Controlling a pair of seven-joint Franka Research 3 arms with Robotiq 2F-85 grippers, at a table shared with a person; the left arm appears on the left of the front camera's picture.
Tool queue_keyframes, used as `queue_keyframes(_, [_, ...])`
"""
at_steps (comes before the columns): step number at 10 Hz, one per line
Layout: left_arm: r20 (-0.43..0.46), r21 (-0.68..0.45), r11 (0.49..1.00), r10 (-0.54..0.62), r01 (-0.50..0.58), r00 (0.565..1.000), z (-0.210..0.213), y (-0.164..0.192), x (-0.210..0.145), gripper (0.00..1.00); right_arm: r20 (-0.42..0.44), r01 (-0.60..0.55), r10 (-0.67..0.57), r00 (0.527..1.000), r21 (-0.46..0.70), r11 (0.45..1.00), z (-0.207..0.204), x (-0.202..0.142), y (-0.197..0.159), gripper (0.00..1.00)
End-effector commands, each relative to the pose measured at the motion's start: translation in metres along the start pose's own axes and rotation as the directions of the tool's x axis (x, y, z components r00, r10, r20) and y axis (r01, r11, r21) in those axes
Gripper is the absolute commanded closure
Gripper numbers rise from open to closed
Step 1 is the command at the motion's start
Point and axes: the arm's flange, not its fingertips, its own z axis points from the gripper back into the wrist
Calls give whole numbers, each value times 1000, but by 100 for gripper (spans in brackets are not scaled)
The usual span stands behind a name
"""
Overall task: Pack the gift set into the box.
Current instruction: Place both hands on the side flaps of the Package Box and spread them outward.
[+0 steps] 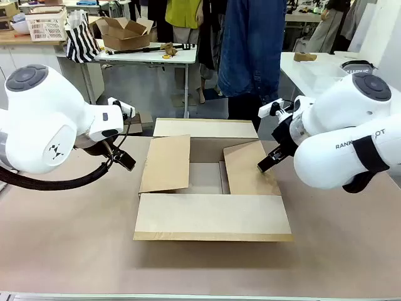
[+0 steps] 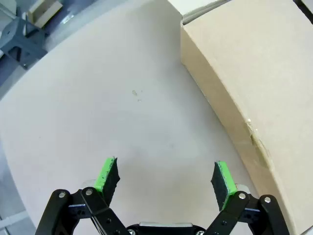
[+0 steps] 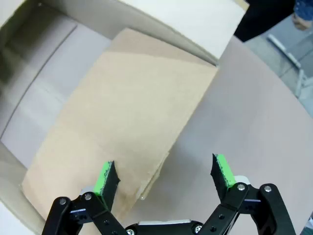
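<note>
Two-arm packing station with the box open and awaiting its contents. Nearest the robot, behind and between the tips of the two tools, the near flap (image 1: 213,216) of the box (image 1: 207,150) is folded outward and lies about level, which keeps it clear of the opening. The box — plain brown corrugated card, rectangular, far wider than either tool — sits on the counter (image 1: 62,244) between the tools. The left tool (image 1: 123,160) hangs over bare counter just outboard of the box's left wall, jaws spread and grasping nothing. In its wrist view the wall runs beside one green pad (image 2: 222,178), apart from it. The right tool (image 1: 266,164) is likewise released and empty. It hovers at the outer edge of the right side flap (image 1: 247,168), whose corner lies below one of its pads (image 3: 105,178). This placement suggests readiness to push or lift that flap back. The right side flap and the left side flap (image 1: 166,163) both lean inward and partly roof the opening. The strip of box floor between them is bare, so packing looks not yet begun. Beyond the tools, the far flap (image 1: 205,128) is turned outward toward a person (image 1: 250,50) standing at the counter's far edge.
</note>
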Motion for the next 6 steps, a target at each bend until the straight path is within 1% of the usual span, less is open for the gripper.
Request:
queue_keyframes(1, [0, 0, 1000, 0, 0, 1000, 0, 0, 0, 0, 0, 0, 0, 1000, 0, 1000, 0, 0, 0, 0])
queue_keyframes(6, [0, 0, 1000, 0, 0, 1000, 0, 0, 0, 0, 0, 0, 0, 1000, 0, 1000, 0, 0, 0, 0])
